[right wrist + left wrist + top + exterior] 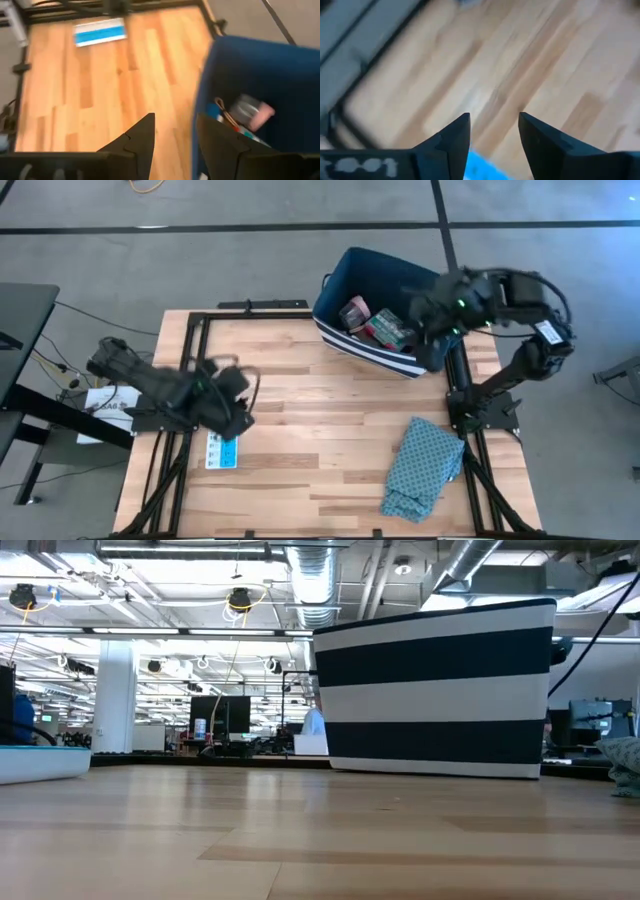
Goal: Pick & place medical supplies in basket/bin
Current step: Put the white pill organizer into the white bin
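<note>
The dark navy bin (335, 285) with white stripes stands at the table's far right and shows in the low view (440, 690). A clear jar with a pink lid and a green-red patterned box (390, 330) lie inside it. The jar also shows in the right wrist view (255, 111). The light-blue pill-organizer strip (222, 450) lies flat on the table at the left, and also shows in the right wrist view (100, 32). My left gripper (237, 425) is open high above the strip's far end (482, 167). My right gripper (420, 315) is open and empty over the bin's right side (240, 55).
A teal patterned cloth (425, 465) lies crumpled at the table's near right and shows at the low view's edge (625, 765). Black frame rails (190, 370) run along the table's left and right sides. Bare wood (330, 420) lies between the strip and the cloth.
</note>
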Tool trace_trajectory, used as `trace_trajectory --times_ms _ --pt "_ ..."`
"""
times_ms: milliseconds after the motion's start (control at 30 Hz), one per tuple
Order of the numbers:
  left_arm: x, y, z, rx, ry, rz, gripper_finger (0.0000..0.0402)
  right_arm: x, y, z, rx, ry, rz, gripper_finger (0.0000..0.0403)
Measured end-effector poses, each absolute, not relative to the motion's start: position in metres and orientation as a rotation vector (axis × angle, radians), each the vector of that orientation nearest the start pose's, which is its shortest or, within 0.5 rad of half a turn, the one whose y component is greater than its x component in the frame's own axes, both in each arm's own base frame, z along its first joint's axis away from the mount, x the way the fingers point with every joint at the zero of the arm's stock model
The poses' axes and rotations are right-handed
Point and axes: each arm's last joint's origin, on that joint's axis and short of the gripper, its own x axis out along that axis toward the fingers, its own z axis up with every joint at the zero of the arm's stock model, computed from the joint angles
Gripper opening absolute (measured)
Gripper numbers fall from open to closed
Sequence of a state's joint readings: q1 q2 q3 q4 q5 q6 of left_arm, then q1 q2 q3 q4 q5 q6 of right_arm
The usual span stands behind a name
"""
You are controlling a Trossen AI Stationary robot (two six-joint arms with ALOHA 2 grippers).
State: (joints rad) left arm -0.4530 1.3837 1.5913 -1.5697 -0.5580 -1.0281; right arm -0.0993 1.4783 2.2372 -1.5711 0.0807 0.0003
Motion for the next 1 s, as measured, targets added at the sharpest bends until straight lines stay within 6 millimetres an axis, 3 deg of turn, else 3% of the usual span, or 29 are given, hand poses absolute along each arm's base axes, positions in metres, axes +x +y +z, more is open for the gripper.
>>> trace_trajectory --times_ms 167,333,400,600,767,1000 --pt "0.172 -0.093 0.308 -0.358 1.121 0.832 0.0115 0.196 0.009 0.51 -0.079 0.802 -0.065 0.0135" --pt "0.148 -0.1 0.258 -0.406 1.291 0.959 0.0037 0.203 0.033 0.505 -0.138 0.819 0.049 0.0134" --pt "0.144 -0.104 0.239 -0.43 1.28 0.955 0.0011 0.212 0.042 0.5 -0.154 0.842 0.077 0.0134" --pt "0.145 -0.111 0.186 -0.608 1.268 0.857 0.0001 0.231 0.05 0.489 -0.177 0.894 0.095 0.0132" --pt "0.141 -0.108 0.159 -0.675 1.248 0.804 0.0 0.249 0.046 0.48 -0.221 0.937 0.095 0.0134" --pt "0.155 -0.103 0.16 -0.589 1.106 0.756 0.0 0.271 0.035 0.466 -0.218 0.998 0.057 0.0134"
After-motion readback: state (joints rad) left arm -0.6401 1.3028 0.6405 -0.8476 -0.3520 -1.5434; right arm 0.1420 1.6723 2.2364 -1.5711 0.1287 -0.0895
